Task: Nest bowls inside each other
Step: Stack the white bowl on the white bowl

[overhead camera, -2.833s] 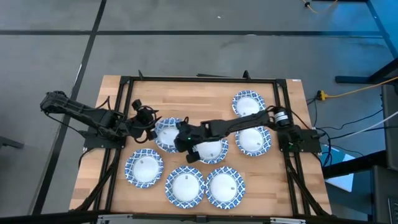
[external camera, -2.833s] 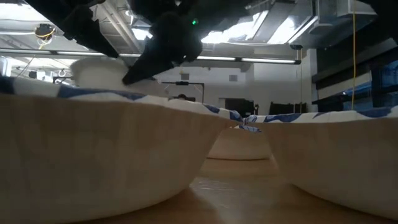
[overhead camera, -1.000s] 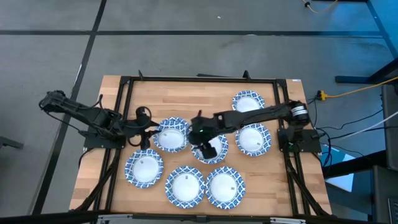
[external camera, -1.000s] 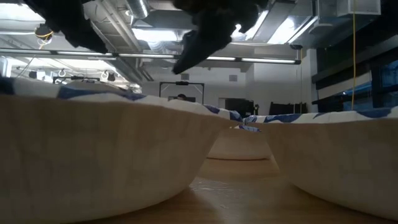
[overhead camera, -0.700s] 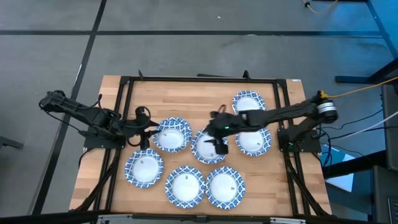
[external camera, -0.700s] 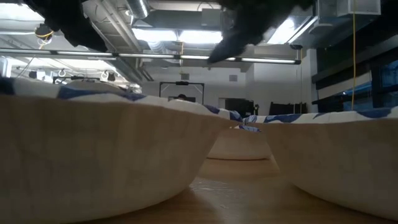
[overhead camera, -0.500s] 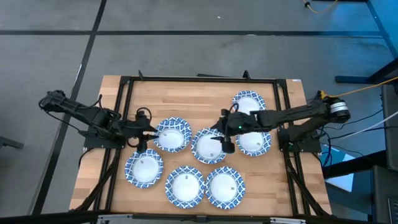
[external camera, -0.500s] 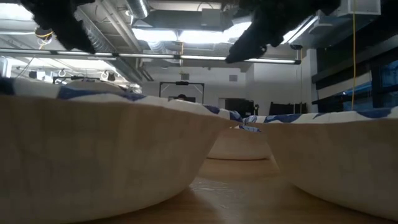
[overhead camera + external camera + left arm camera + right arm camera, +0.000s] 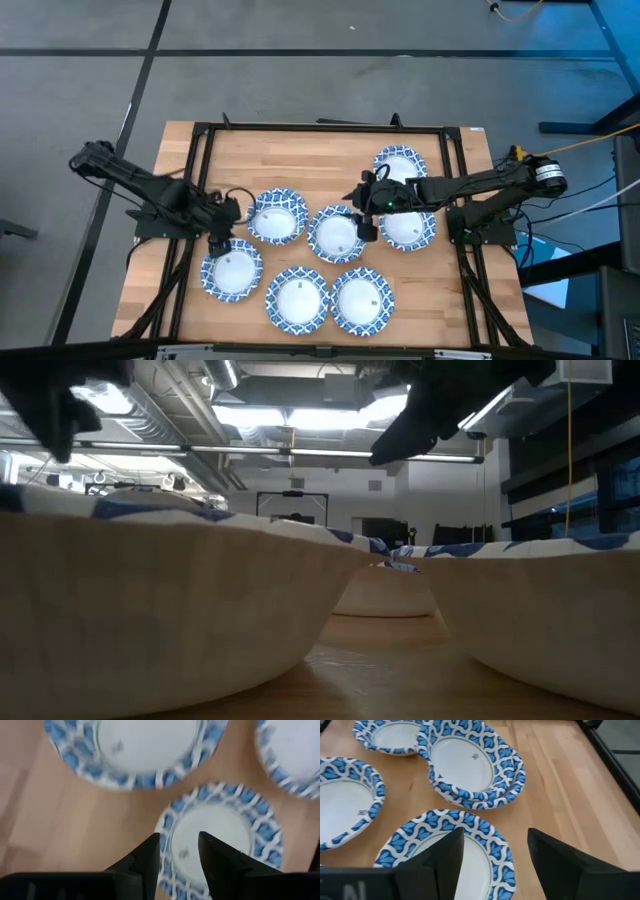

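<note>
Several bowls, white inside with blue-and-white wavy rims, lie rim up on the wooden table (image 9: pixel 300 150). Two are nested as one stack (image 9: pixel 276 216) (image 9: pixel 470 767), left of the centre bowl (image 9: pixel 337 234). My left gripper (image 9: pixel 218 241) (image 9: pixel 179 856) points steeply down over the far rim of the near-left bowl (image 9: pixel 232 270) (image 9: pixel 215 835), open by a narrow gap and holding nothing. My right gripper (image 9: pixel 366 226) (image 9: pixel 495 855) hangs wide open above the centre bowl's right rim (image 9: pixel 450 845), beside the right bowl (image 9: pixel 408 226), and is empty.
Two more bowls (image 9: pixel 298 298) (image 9: pixel 362 300) sit along the near edge and one (image 9: pixel 398 165) at the far right. A black frame (image 9: pixel 320 127) borders the table. Bare wood lies at the far left and centre. In the low view, two bowl walls (image 9: pixel 150 620) (image 9: pixel 540 610) fill the foreground.
My right gripper has drawn back toward the table's right edge, from over the centre bowl to its right rim, and has opened, now empty. My left gripper has tipped down and shifted toward the near edge, from beside the stack to over the near-left bowl. A bowl that was held up has been set down.
</note>
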Robot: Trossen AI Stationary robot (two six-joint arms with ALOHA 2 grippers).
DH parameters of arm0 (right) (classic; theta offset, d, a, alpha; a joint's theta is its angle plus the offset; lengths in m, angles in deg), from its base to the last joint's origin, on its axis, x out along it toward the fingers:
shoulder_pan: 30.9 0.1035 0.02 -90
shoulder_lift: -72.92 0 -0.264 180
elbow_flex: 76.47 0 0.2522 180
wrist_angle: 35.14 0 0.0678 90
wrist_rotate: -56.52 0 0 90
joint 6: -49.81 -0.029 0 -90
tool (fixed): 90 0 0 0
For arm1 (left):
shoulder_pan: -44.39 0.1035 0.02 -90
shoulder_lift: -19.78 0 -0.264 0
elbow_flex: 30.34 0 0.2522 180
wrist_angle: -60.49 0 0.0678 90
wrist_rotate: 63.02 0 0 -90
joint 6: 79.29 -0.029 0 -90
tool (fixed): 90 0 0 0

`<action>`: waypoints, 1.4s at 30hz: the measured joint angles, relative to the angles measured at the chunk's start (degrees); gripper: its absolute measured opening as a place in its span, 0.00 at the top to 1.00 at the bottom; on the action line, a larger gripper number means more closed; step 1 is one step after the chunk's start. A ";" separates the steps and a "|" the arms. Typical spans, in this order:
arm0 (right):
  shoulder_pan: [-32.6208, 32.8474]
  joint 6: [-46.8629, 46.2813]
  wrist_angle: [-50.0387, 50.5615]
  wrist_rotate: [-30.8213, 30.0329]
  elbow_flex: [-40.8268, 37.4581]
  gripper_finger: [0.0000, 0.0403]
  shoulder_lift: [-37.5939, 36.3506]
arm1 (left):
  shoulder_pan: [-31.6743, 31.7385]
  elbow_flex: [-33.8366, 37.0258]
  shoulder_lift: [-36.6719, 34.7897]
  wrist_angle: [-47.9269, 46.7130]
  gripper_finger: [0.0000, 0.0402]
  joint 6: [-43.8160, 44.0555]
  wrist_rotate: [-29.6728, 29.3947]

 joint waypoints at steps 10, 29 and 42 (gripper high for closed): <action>0.00 0.06 -0.63 -0.20 -0.36 0.45 0.00 | -2.12 0.00 9.48 -0.26 0.68 0.35 3.98; 0.02 -4.00 -20.63 10.25 -15.27 0.45 -0.37 | -2.12 0.46 12.29 -0.52 0.68 -0.32 3.51; 0.02 -4.79 -20.77 10.10 -18.86 0.45 -12.38 | -2.86 6.83 12.29 4.87 0.68 -1.81 3.47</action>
